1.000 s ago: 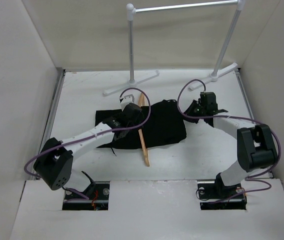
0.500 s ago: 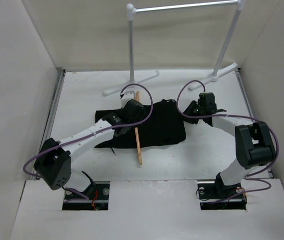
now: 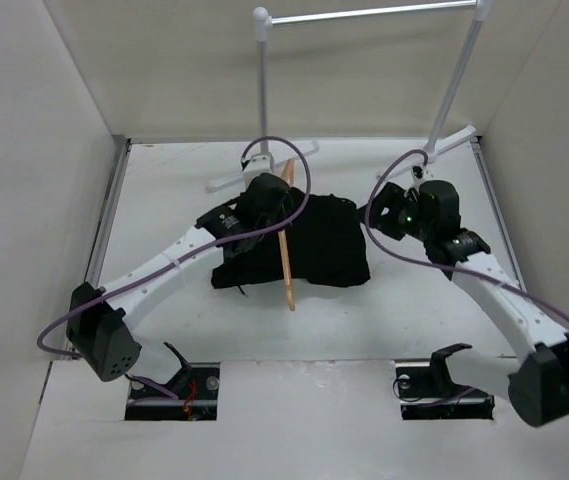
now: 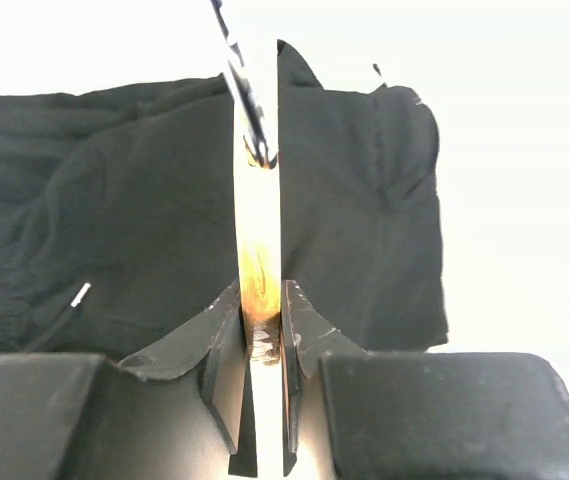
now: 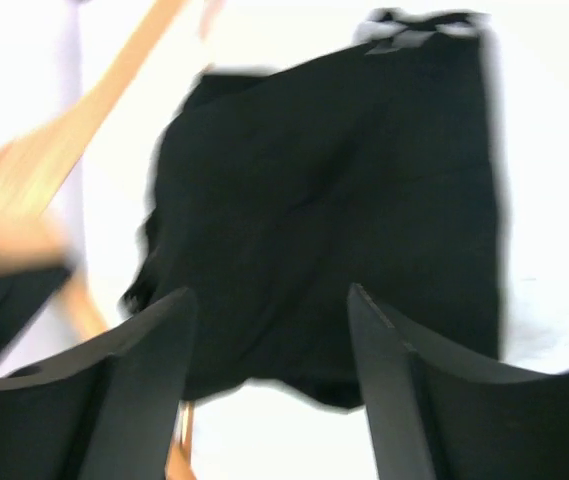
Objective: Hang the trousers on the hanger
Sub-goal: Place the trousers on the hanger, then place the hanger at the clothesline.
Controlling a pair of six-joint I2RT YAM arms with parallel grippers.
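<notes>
Between the left gripper's (image 4: 260, 292) jaws the hanger (image 4: 257, 200) showed only edge-on, a glare-washed strip, its near end cut off at the bottom edge. Beyond the jaws, the trousers (image 4: 114, 200) ran off the left edge. The right wrist view was blurred: ahead of the right gripper's (image 5: 271, 293) jaws the cloth's edges smeared, and up-left the hanger was a soft tan streak.

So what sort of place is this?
Probably a robot lab test cell: a white table boxed in by plain white panels, two white robot arms mounted at its near edge, and a silver-and-white clothes rack.
</notes>
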